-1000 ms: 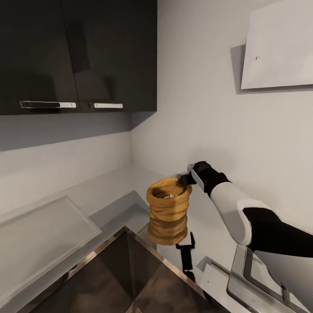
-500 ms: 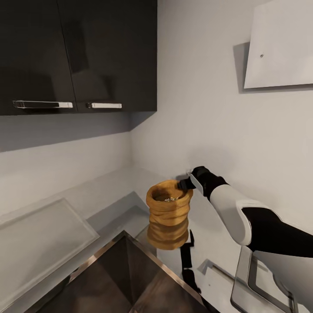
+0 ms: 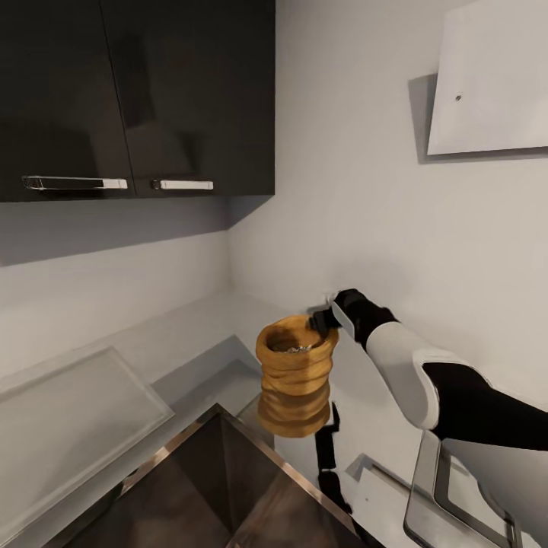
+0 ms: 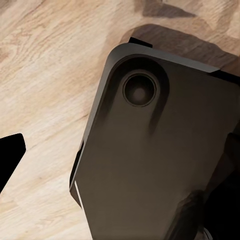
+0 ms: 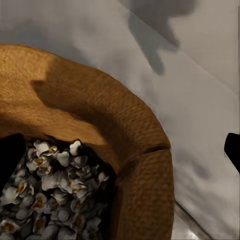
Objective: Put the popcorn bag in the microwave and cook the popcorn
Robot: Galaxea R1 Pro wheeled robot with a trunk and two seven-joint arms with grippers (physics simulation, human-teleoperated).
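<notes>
At the rolled rim of the popcorn bag (image 3: 295,376), the right pincer (image 3: 323,321) is open around the sack's wall: in the right wrist view one dark finger (image 5: 11,156) sits inside the mouth and the other (image 5: 232,149) outside the wall, so it is not clamped on the bag. The sack stands upright below the pincer, on the grey countertop (image 3: 190,335) in the corner, with its reflection beneath it. Inside it lie puffed white kernels (image 5: 55,190).

Compared with a second ago, bag and pincer sit slightly lower in the head view, but the cabinets (image 3: 137,99) and the wall panel (image 3: 487,84) have shifted too, so the camera has moved; over the last half second almost nothing changes. I judge that the pincer is pausing here. The microwave is yet to be reached.

The left pincer's state I cannot tell; its wrist view looks down at a dark base plate (image 4: 160,150) over wooden floor (image 4: 45,75).
</notes>
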